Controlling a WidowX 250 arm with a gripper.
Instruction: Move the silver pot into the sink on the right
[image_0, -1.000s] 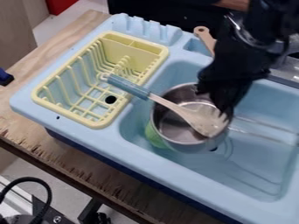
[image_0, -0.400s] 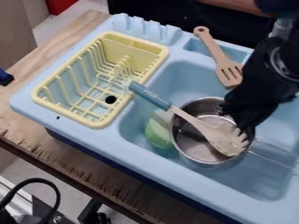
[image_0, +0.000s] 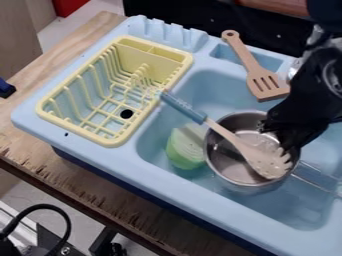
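pot (image_0: 230, 167) in or just above the sink (image_0: 294, 212), between its front and back edges, which i cannot tell; gripper (image_0: 280, 134) closed narrow on the pot's back right rim; spoon (image_0: 244, 146) head down in the pot, handle out past the left rim; green thing (image_0: 186, 150) in the sink, just left of the pot; spatula (image_0: 265, 82) at the sink's back edge.

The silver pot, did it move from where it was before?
Yes. The silver pot moved to the right, away from the yellow dish rack. More of the green thing in the sink shows now.
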